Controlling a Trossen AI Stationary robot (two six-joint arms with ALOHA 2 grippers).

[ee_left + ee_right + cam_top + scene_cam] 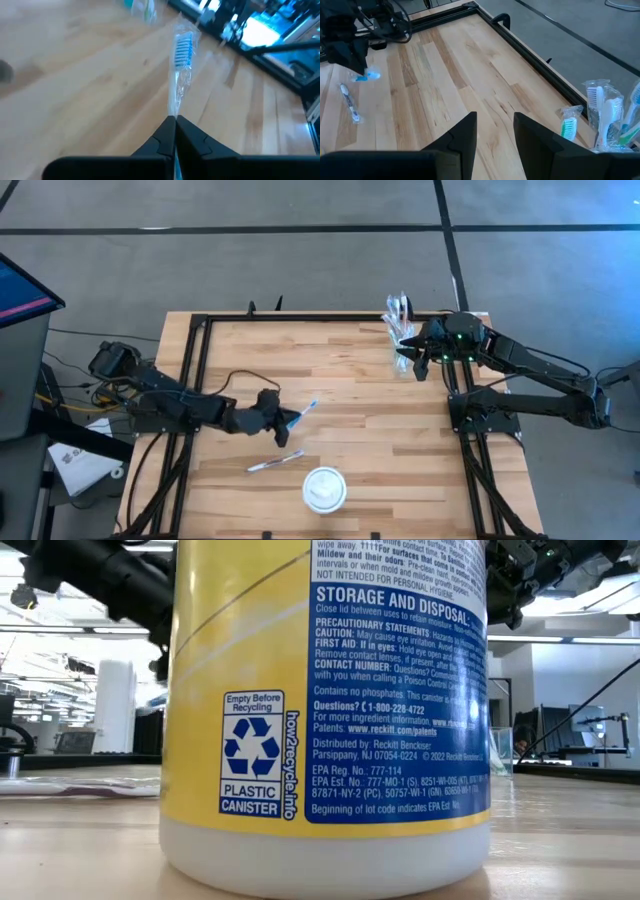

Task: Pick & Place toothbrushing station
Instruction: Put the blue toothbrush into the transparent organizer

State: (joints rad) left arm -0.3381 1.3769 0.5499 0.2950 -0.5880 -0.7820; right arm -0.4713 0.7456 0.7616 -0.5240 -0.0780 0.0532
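My left gripper is shut on a blue toothbrush in a clear wrapper over the middle of the table. Its bristle head points away from the fingers. A second wrapped toothbrush lies flat on the wood nearer the front edge and also shows in the right wrist view. A clear tumbler holding several toothbrushes stands at the far right. My right gripper is open and empty just beside the tumbler. My left gripper pinches the wrapped toothbrush partway along between its two shut fingers. The brush runs on straight ahead of the fingertips, in line with the fingers. Its head sticks out past the gripper and seems clear of the table.
A round white lid tops a yellow canister at the front edge, and the canister fills the low view. A black frame rail runs along the table's sides and far edge. Bare wood lies between the two arms.
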